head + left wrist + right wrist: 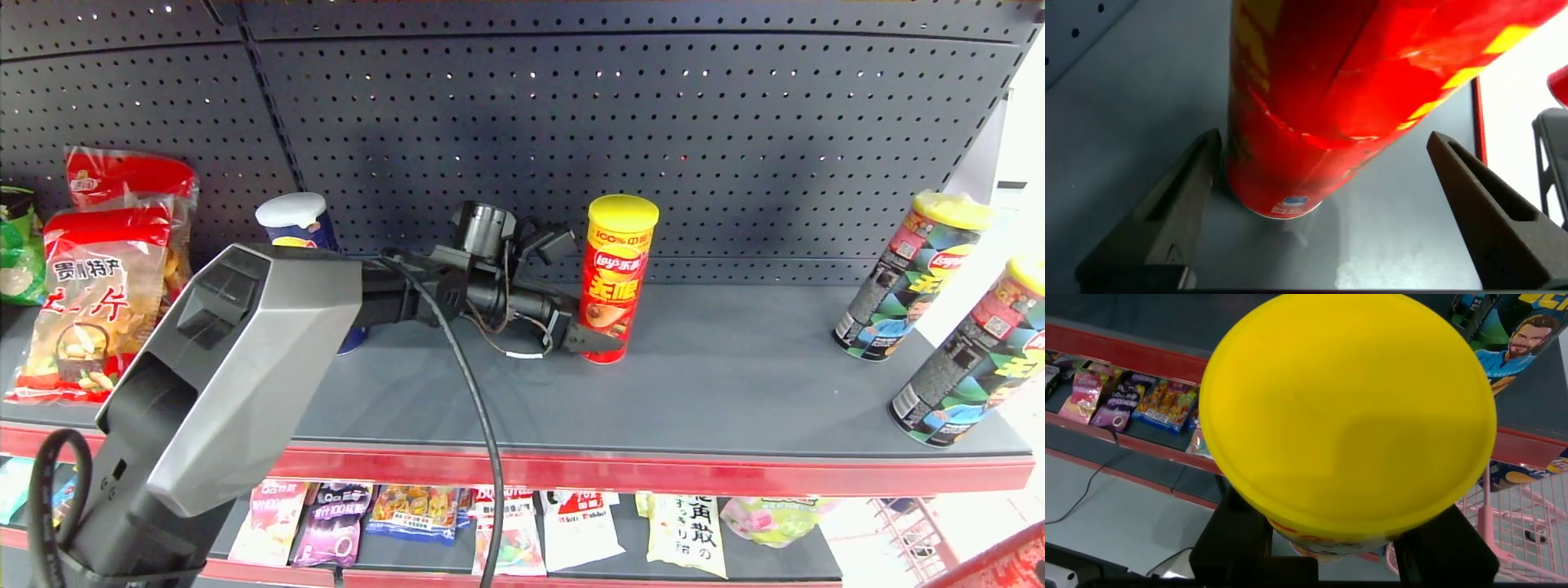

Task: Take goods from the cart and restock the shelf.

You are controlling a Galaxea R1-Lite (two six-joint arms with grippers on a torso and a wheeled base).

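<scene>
The red chip can [618,278] stands upright on the grey shelf [718,384], near the back wall. The left tool [1323,139] sits low around the bottom of the can with its fingers wide: one finger is just beside the can and the other is well apart. So this can looks put in its place, and I think that part is done. The right tool [1343,547] holds a yellow-lid can [1347,416], gripped on both sides, out in front of the shelf with the cart [1527,531] close by, so that one is not on the shelf yet. Two dark chip cans [914,278] stand at the right end, and a blue can [294,220] stands behind the left arm. There is bare shelf between them, so there is room for more.
</scene>
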